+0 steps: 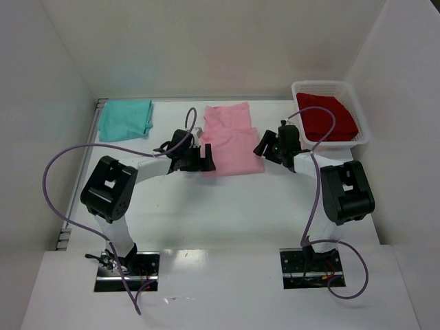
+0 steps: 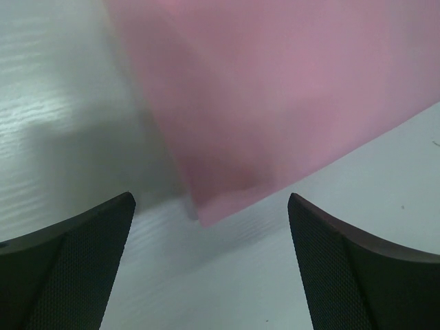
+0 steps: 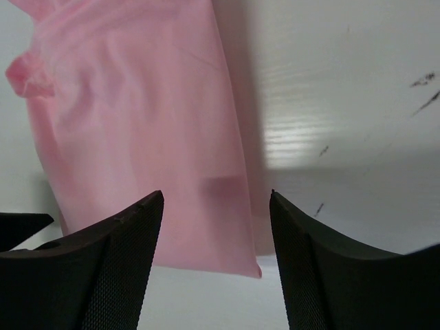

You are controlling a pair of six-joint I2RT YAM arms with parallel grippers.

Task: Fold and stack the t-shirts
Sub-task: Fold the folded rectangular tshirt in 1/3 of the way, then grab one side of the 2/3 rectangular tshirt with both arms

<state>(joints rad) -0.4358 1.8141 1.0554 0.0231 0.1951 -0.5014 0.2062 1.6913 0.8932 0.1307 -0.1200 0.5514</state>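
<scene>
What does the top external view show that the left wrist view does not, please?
Only the top external view shows the folded teal cloth t-shirt and the red cloth t-shirt in the white mesh basket. Only the left wrist view shows the left gripper's open textured fingers framing a shirt corner. Both show the light pink folded t-shirt on the white table.

Pink shirt folded mid-counter, an arm at each side.

The pink t-shirt (image 1: 230, 141) lies folded on the white counter (image 1: 220, 206). The left arm (image 1: 110, 189) has its jaws over the shirt's near left corner, and the right arm (image 1: 347, 192) has its jaws just beside the right edge. Well to the left lies a teal t-shirt (image 1: 125, 118). To the right, a red t-shirt (image 1: 328, 115) fills a white basket (image 1: 362, 110).
</scene>
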